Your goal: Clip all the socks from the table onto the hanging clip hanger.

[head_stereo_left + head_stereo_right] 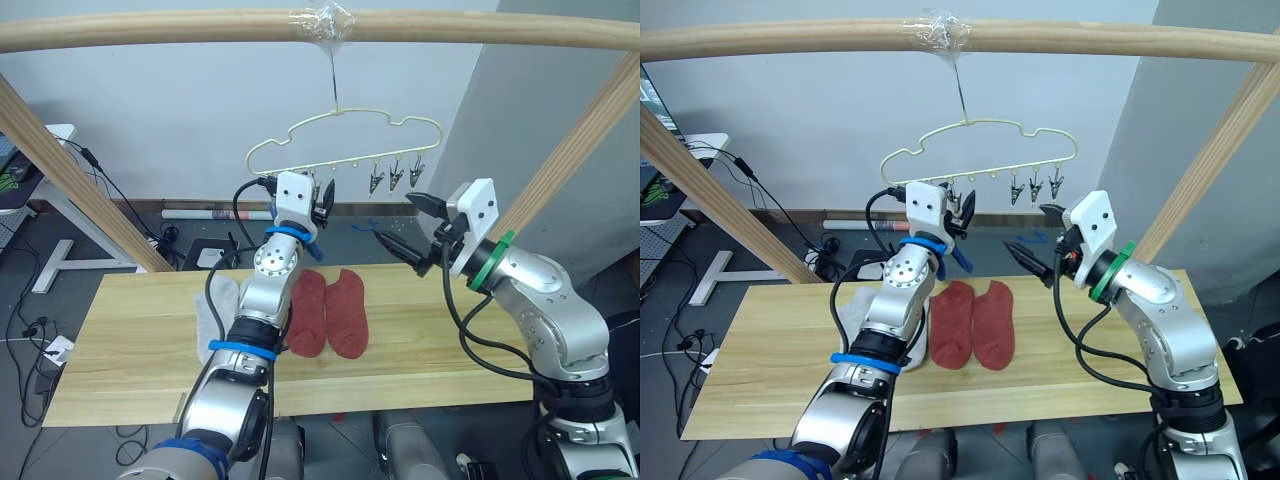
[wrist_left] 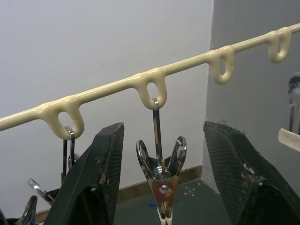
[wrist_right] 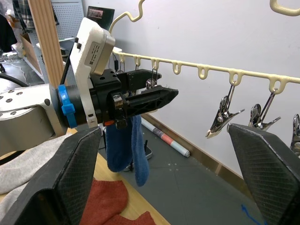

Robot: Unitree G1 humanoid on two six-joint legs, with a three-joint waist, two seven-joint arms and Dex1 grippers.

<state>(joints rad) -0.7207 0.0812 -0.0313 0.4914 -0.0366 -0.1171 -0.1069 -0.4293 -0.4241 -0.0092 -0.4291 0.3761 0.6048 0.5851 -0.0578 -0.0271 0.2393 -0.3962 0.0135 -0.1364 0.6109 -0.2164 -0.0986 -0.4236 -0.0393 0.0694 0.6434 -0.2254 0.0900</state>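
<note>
The pale-yellow clip hanger [image 1: 345,140] hangs by its hook from a wooden bar. My left gripper [image 1: 322,205] is raised to its clip row and stands open, its fingers [image 2: 96,187] on either side of one metal clip [image 2: 161,185] without touching it. Two blue socks hang just below that gripper, their tops hidden. Two rust red socks [image 1: 328,312] lie side by side on the table [image 1: 130,340], and two light grey socks lie to their left. My right gripper [image 1: 405,228] is open and empty, held in the air right of the hanger's middle.
The thick wooden bar [image 1: 200,28] runs overhead, with slanted wooden posts at left [image 1: 70,170] and right [image 1: 580,150]. Three bare clips [image 1: 397,177] hang at the hanger's right end. Cables and a white desk frame [image 1: 60,265] are on the floor behind.
</note>
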